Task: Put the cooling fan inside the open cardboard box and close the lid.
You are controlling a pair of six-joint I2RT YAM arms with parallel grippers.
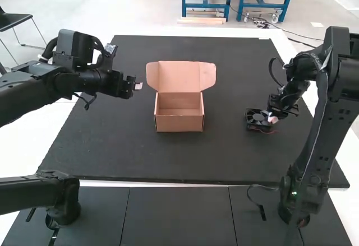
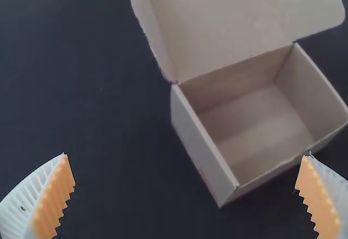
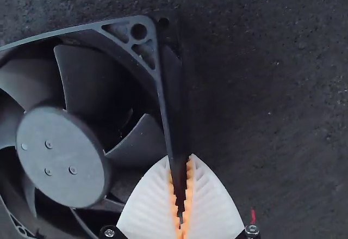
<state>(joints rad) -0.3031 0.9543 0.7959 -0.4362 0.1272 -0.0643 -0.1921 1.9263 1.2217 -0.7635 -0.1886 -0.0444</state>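
The cardboard box point(image 1: 179, 111) stands open at the mat's middle, its lid point(image 1: 180, 77) tilted back; its bare inside point(image 2: 255, 130) faces the left wrist view. My left gripper point(image 1: 136, 86) hovers open to the left of the lid, white ribbed fingers point(image 2: 51, 195) spread wide. The black cooling fan point(image 1: 260, 119) lies flat on the mat to the box's right. My right gripper point(image 1: 273, 117) is shut on the fan's frame edge point(image 3: 168, 119), with the white fingers point(image 3: 149, 206) pinching the thin wall and the hub point(image 3: 57, 160) beside them.
A black mat point(image 1: 112, 139) covers the table, with a white table edge around it. Open mat lies between the box and the fan. The right arm's base point(image 1: 297, 201) stands at the front right, the left arm's base point(image 1: 56, 201) at the front left.
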